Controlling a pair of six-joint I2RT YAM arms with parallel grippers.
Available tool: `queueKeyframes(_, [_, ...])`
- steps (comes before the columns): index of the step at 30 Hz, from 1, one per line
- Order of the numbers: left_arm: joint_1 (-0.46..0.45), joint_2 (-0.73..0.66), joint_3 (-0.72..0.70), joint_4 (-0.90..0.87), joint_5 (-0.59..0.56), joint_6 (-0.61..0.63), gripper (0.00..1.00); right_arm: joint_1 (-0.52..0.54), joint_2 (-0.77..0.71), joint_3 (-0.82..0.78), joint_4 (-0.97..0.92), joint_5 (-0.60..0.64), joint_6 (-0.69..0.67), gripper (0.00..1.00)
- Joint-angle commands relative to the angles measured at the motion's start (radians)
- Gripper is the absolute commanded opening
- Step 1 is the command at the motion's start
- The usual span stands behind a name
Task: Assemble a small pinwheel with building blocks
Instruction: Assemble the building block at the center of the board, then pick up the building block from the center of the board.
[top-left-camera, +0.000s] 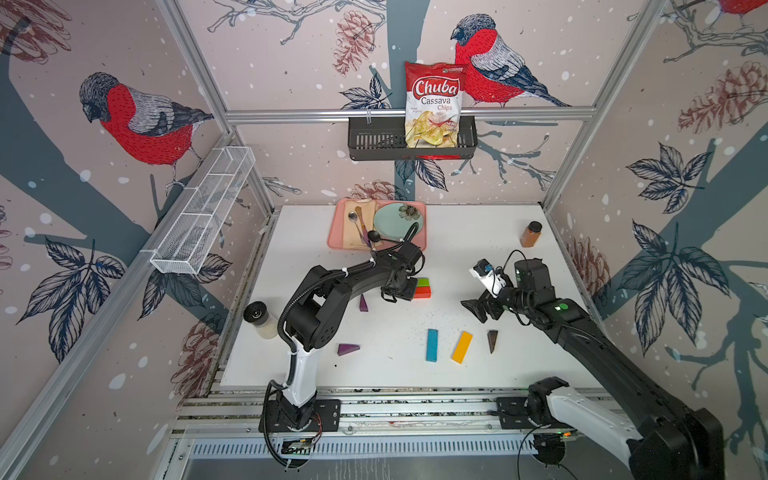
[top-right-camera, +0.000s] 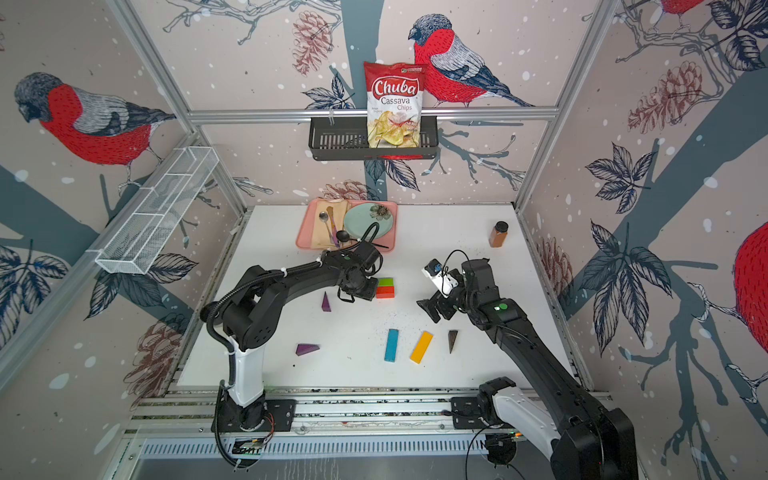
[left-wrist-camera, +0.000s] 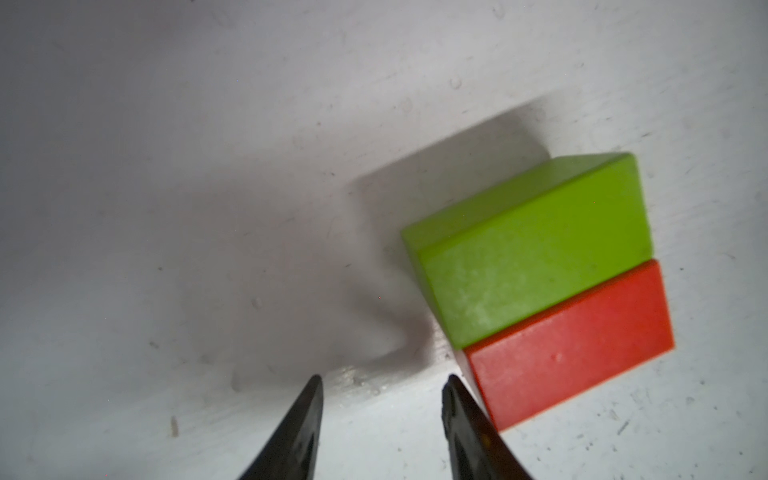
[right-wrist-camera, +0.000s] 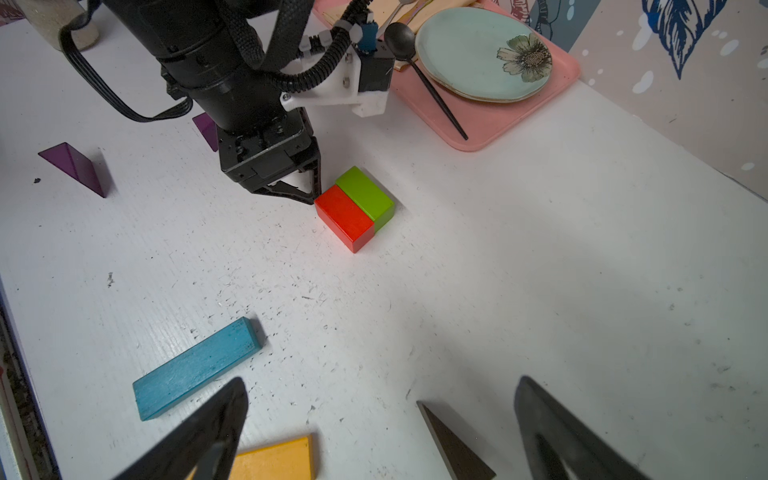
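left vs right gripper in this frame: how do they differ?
1. Opening: the left gripper has a narrow gap, while the right gripper is spread wide.
2. Height: the left gripper's tips are down at the table; the right gripper hovers above it.
3. Neighbours: the left gripper sits beside the red brick, contact unclear. The right gripper hangs over the yellow bar and a brown wedge.
Shared: both are open, with nothing between the jaws.

Both arms are showing black housings above white lower links: left arm (top-left-camera: 353, 279), right arm (top-left-camera: 590, 337). Black corrugated conduit (right-wrist-camera: 320, 74) is running along the left one, zip-tied. Green light (top-left-camera: 563, 307) is glowing on the right. White camera bracket (right-wrist-camera: 332, 94) is showing screws. Black tapered fingers (left-wrist-camera: 300, 432) are looking matte.
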Motion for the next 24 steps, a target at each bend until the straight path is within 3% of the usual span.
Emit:
queueKeyframes(1, [0.013, -0.025, 0.0, -0.052, -0.103, -0.024, 0.48, -0.002, -0.002, 0.006, 0.005, 0.006, 0.015, 0.99])
queueKeyframes(6, [0.069, -0.163, -0.053, -0.015, -0.13, -0.005, 0.48, -0.001, 0.003, 0.007, 0.011, 0.013, 0.014, 0.99])
queueKeyframes(10, [0.075, -0.248, -0.092, -0.095, -0.185, -0.007, 0.46, 0.005, 0.038, 0.028, 0.014, -0.027, -0.016, 1.0])
queueKeyframes(13, [0.077, -0.318, -0.163, -0.177, -0.219, -0.073, 0.45, 0.011, 0.048, 0.036, 0.044, -0.051, -0.016, 0.99])
queueKeyframes(18, [0.1, -0.424, -0.291, -0.24, -0.18, -0.244, 0.43, 0.028, 0.076, 0.03, 0.08, -0.061, -0.001, 0.99])
queueKeyframes(24, [0.112, -0.394, -0.319, -0.217, -0.129, -0.313, 0.45, 0.055, 0.104, 0.039, 0.079, -0.063, -0.005, 0.99])
